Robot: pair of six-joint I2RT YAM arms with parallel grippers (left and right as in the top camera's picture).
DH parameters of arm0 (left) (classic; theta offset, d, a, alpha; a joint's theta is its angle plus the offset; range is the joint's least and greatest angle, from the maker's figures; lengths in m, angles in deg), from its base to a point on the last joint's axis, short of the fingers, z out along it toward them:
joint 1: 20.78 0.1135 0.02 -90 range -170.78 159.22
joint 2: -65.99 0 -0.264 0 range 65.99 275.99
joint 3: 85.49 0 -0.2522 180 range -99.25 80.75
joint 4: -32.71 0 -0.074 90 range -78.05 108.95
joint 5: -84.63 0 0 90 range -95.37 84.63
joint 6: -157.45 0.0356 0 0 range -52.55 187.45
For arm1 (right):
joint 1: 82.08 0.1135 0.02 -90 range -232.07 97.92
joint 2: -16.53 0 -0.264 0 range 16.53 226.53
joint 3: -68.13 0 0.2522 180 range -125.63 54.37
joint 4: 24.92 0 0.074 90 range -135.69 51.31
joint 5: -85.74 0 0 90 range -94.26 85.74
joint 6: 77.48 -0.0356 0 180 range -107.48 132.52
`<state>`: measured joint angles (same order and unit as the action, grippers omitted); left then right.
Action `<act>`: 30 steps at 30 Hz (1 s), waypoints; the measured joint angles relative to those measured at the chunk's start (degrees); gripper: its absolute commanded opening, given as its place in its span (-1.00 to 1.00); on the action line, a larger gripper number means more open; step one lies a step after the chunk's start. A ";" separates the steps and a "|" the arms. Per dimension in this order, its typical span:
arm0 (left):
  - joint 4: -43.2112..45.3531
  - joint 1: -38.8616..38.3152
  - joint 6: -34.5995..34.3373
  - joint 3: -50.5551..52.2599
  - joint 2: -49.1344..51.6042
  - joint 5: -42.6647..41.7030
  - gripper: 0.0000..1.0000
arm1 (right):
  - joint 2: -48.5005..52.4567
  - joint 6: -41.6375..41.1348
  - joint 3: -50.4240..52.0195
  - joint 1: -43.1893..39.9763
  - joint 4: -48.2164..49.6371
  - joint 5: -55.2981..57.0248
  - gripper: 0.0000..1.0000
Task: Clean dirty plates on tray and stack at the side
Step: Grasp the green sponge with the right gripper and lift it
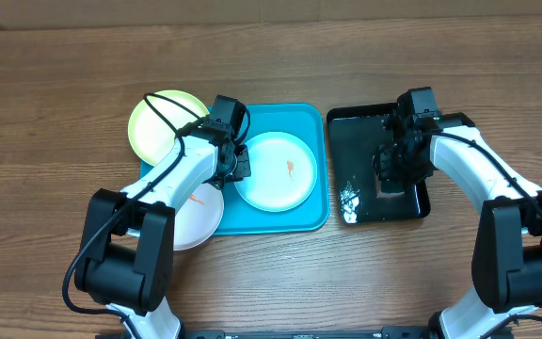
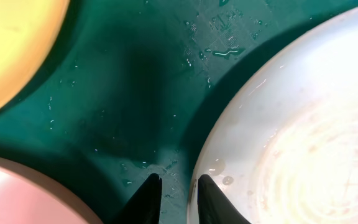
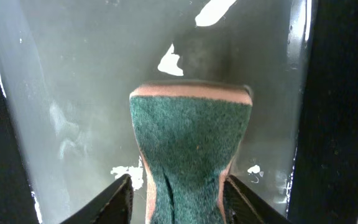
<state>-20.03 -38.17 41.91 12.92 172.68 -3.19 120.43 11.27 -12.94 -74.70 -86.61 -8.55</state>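
The turquoise tray (image 1: pixel 299 118) lies mid-table. A pale blue plate (image 1: pixel 276 171) with a small orange smear lies flat in it. My left gripper (image 1: pixel 240 162) is at the plate's left rim. In the left wrist view my jaws (image 2: pixel 179 186) are nearly closed across that rim, one finger over the plate (image 2: pixel 303 124) and one over the wet tray floor (image 2: pixel 135 74). A yellow-green plate (image 1: pixel 163 122) overlaps the tray's far left corner. A white plate (image 1: pixel 196 212) with an orange smear overlaps its near left corner. My right gripper (image 3: pixel 178 193) is open around a green sponge (image 3: pixel 191 137).
A glossy black tray (image 1: pixel 365 127) stands right of the turquoise tray, wet, with white foam blobs (image 1: pixel 349 200) near its front left. My right gripper (image 1: pixel 390 169) hangs over it. Bare wooden tabletop lies all around.
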 measured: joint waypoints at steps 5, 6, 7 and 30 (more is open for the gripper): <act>0.00 -0.02 0.00 0.00 0.00 0.04 -0.55 | 0.00 -0.04 1.53 0.00 1.68 0.02 -0.05; 0.02 -0.02 0.00 0.00 0.00 0.04 -0.55 | 0.00 -0.07 1.95 0.00 1.97 0.02 -0.07; 0.00 0.00 0.00 0.00 0.00 0.04 -0.55 | 0.00 -0.04 2.34 0.00 2.19 0.02 -0.11; -0.07 -0.02 0.15 0.00 0.00 0.04 -0.71 | 0.00 -0.24 1.68 0.02 -1.25 -1.18 -0.93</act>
<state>-20.09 -38.19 42.06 12.92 172.68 -3.15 120.43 11.03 -11.25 -74.68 -87.85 -9.73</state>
